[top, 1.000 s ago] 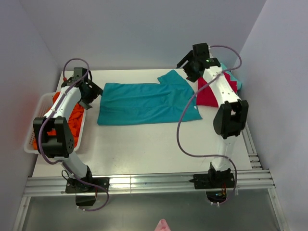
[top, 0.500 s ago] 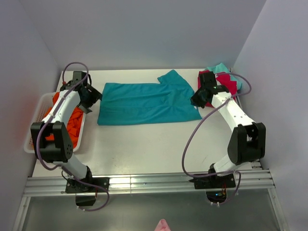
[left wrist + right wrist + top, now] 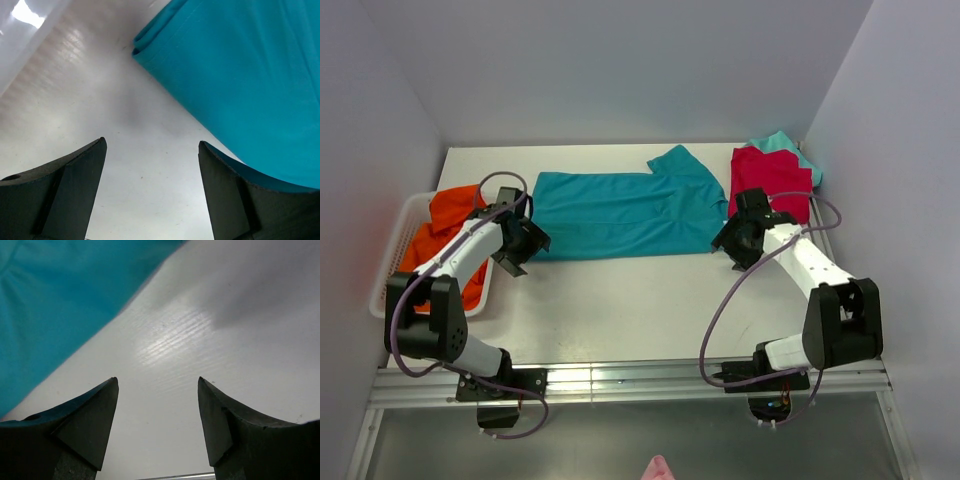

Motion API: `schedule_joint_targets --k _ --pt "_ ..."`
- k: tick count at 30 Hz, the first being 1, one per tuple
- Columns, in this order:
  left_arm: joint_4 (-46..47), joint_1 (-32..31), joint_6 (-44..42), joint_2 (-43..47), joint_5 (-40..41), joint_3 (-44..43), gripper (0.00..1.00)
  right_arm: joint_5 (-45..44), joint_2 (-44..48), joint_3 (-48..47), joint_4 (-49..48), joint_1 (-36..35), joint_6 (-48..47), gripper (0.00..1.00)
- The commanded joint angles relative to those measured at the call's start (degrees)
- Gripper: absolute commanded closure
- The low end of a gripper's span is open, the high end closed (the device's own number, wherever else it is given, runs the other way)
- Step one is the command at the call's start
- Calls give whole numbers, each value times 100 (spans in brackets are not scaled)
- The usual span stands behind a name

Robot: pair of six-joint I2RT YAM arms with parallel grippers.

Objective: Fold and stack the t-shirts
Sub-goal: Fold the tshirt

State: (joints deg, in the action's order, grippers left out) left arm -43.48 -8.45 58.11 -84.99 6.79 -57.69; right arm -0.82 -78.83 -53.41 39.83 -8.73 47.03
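The teal-blue t-shirt (image 3: 620, 213) lies flat on the bench (image 3: 640, 300), folded into a long band. Its long axis runs left to right across the far half of the bench. One sleeve (image 3: 678, 162) juts toward the back wall at the right end. The band's left end shows a rolled, doubled edge in the left wrist view.

The left fingers (image 3: 65, 190) are spread apart and hold nothing. They hang low over the bench at the band's near-left corner; one finger sits over the shirt's near edge and the other over bare bench. The right fingers (image 3: 75, 435) are likewise spread and empty. They hover at the near-right corner, just beside the teal hem, with bare bench between them.

A red t-shirt (image 3: 770, 180) lies folded at the far right, on top of a light-teal t-shirt (image 3: 785, 142) whose edge shows behind it. An orange t-shirt (image 3: 445, 215) is bundled in a white basket (image 3: 390, 285) at the left edge of the bench.
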Motion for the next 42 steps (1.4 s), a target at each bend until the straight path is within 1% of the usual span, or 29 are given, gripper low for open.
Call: schedule_joint_targets --k 1,7,11,16,23,29,32,35,36,37,38,39,42 --pt "199 -69 306 141 270 109 19 56 43 199 -247 12 -9 28" --pt "235 -61 605 -70 648 144 18 56 -405 182 -564 99 -45 28" --pt "445 -34 737 -298 692 83 18 47 -677 -55 -705 152 -36 29" --pt "481 185 623 -913 560 -180 20 56 -1064 -380 -801 284 -71 31" --pt "464 300 535 -1265 648 -514 22 56 -1521 -784 -916 530 -97 34" --pt "402 344 570 -1538 657 -673 26 56 -1925 -935 -969 723 -80 37" --pt "367 344 632 -1608 666 -708 29 56 -2013 -891 -1004 803 -88 39" --pt "350 344 684 -1687 675 -700 33 56 -2049 -768 -1074 838 -106 45" --pt "349 344 702 -1714 666 -691 37 56 -2058 -733 -1109 829 -115 50" --pt "349 344 719 -1749 666 -673 39 56 -2084 -724 -1109 829 -141 51" --pt "384 344 728 -1758 666 -647 41 56 -2145 -724 -1109 995 -158 53" --pt "393 344 746 -1784 649 -612 45 56 -2180 -750 -1101 1005 -176 55" --pt "411 344 763 -1880 640 -577 51 56 -2286 -794 -1109 1031 -229 58"
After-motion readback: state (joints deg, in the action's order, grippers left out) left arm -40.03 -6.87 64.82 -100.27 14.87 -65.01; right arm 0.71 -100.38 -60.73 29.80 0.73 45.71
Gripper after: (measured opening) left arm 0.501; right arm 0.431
